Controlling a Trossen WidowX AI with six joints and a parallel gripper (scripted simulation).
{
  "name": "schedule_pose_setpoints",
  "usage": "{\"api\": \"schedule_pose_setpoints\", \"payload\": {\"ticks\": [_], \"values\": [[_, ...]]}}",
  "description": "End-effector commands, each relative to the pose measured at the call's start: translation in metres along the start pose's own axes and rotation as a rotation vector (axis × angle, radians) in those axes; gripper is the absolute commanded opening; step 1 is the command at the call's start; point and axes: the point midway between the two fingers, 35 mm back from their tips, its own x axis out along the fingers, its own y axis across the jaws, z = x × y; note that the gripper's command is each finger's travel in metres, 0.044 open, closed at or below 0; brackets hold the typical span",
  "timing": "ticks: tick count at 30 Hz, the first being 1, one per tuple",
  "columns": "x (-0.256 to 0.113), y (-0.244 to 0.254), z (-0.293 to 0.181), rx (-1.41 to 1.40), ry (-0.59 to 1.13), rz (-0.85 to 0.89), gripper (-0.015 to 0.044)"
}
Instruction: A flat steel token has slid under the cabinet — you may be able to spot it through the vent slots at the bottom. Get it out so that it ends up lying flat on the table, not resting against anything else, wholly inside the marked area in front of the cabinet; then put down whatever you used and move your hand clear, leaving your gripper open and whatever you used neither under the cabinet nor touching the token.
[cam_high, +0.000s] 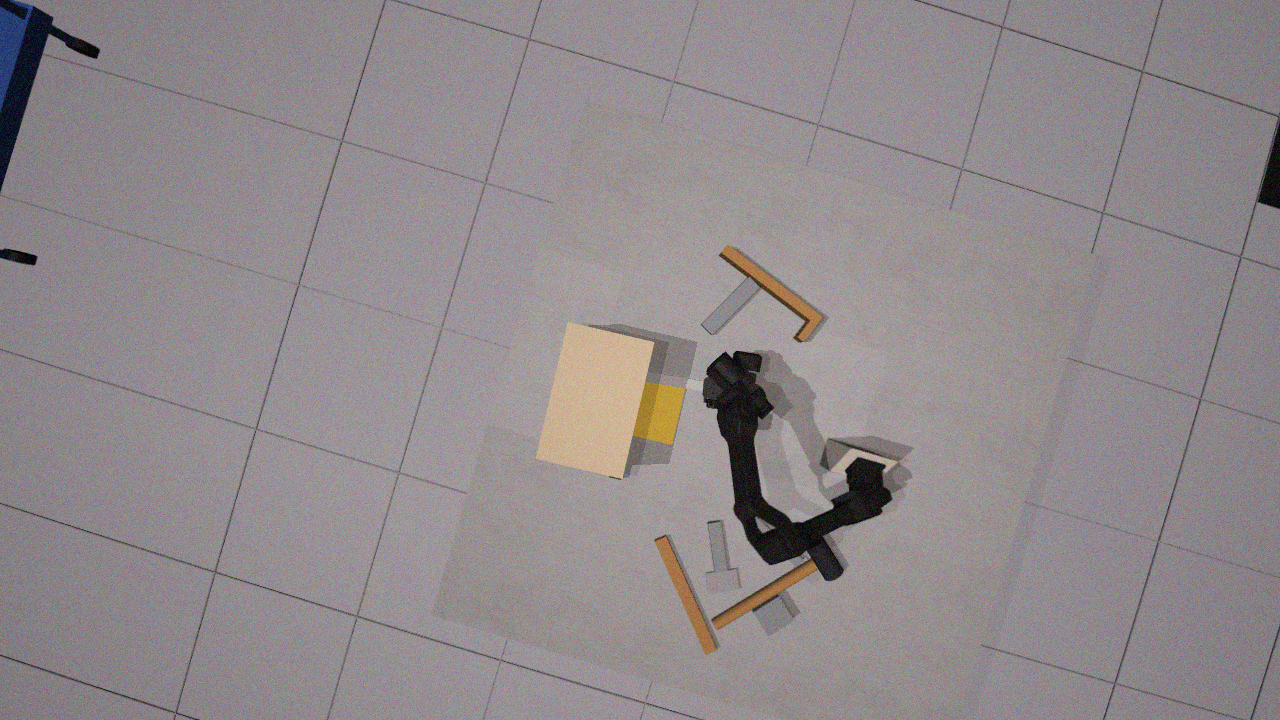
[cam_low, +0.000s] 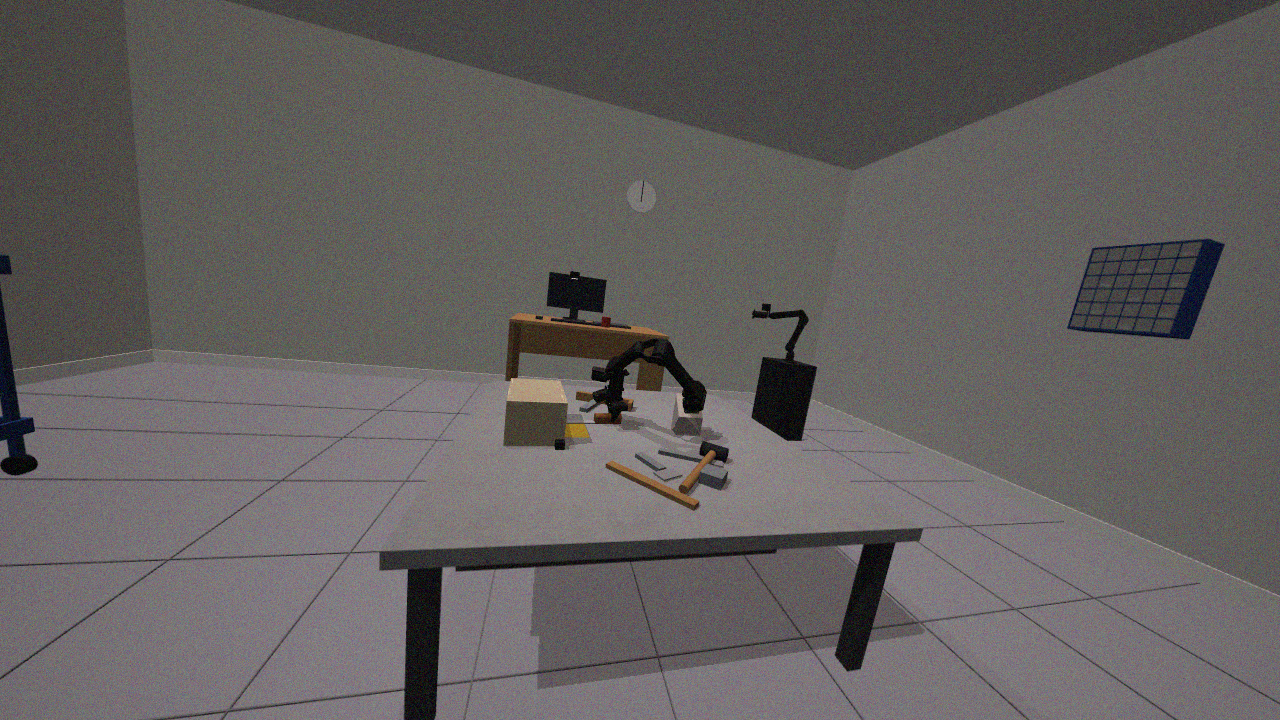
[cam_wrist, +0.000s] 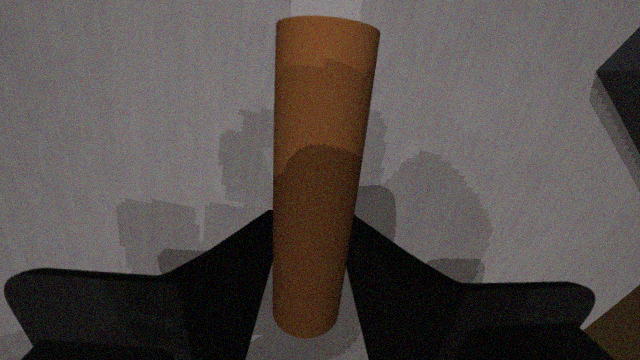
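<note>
My gripper (cam_high: 729, 385) is shut on the orange round handle (cam_wrist: 320, 170) of a tool, low over the table; the fingers (cam_wrist: 312, 225) clamp it from both sides. A thin pale blade (cam_high: 694, 383) runs from the handle toward the base of the beige cabinet (cam_high: 595, 399); I cannot tell whether its tip is under the cabinet. The yellow marked area (cam_high: 660, 413) lies in front of the cabinet, just beside the blade. The cabinet (cam_low: 535, 411) and my gripper (cam_low: 610, 394) also show in the exterior view. The steel token is not visible in any view.
An L-shaped wooden piece (cam_high: 774, 291) with a grey bar (cam_high: 729, 305) lies behind the gripper. A wooden stick (cam_high: 685, 593), a grey T-piece (cam_high: 718, 555), a mallet (cam_high: 774, 586) and a grey block (cam_high: 775, 614) lie near the arm's base (cam_high: 863, 461).
</note>
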Motion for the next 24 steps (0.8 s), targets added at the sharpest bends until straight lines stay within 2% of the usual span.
{"api": "schedule_pose_setpoints", "payload": {"ticks": [1, 24], "values": [[0.0, -0.002, 0.008, 0.001, -0.002, -0.004, 0.0], [0.0, -0.001, 0.034, 0.0, -0.003, -0.003, 0.0]]}}
